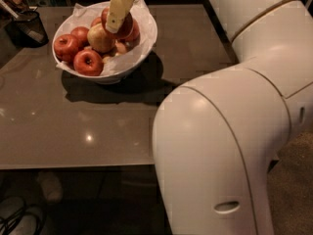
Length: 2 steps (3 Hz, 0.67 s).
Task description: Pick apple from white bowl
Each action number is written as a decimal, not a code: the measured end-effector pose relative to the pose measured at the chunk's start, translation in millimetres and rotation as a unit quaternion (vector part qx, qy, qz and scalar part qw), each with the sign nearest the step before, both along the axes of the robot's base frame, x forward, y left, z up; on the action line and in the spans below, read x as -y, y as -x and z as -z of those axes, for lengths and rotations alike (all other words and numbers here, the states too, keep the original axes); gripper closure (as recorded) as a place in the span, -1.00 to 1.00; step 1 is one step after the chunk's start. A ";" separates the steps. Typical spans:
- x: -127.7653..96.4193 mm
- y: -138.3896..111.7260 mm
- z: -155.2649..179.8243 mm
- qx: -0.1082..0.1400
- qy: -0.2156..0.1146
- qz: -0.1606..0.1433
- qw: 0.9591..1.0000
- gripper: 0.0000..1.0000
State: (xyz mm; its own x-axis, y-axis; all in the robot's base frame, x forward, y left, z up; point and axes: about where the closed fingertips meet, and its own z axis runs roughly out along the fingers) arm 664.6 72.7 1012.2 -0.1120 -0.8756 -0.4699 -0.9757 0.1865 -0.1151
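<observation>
The white bowl (145, 37), lined with crinkled white paper, stands at the back left of the table. My gripper (119, 14) reaches down from the top edge over the middle of the bowl. Its pale yellow finger (119, 5) lies across a deep-red apple (129, 29). The gripper is shut on this apple and holds it slightly above the other fruit. The finger hides most of the apple's front, and no sticker shows.
A yellowish-green apple (100, 38) and three red apples (66, 45) (88, 61) lie in the bowl's left half. A black mesh cup (27, 27) stands at the far left. The grey table (73, 126) ends near the bottom. My white arm (234, 131) fills the right side.
</observation>
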 end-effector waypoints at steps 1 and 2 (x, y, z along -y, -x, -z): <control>-4.7 20.4 -11.9 0.004 -0.016 -0.031 0.999 1.00; -8.6 45.6 -21.5 0.009 -0.026 -0.060 0.998 1.00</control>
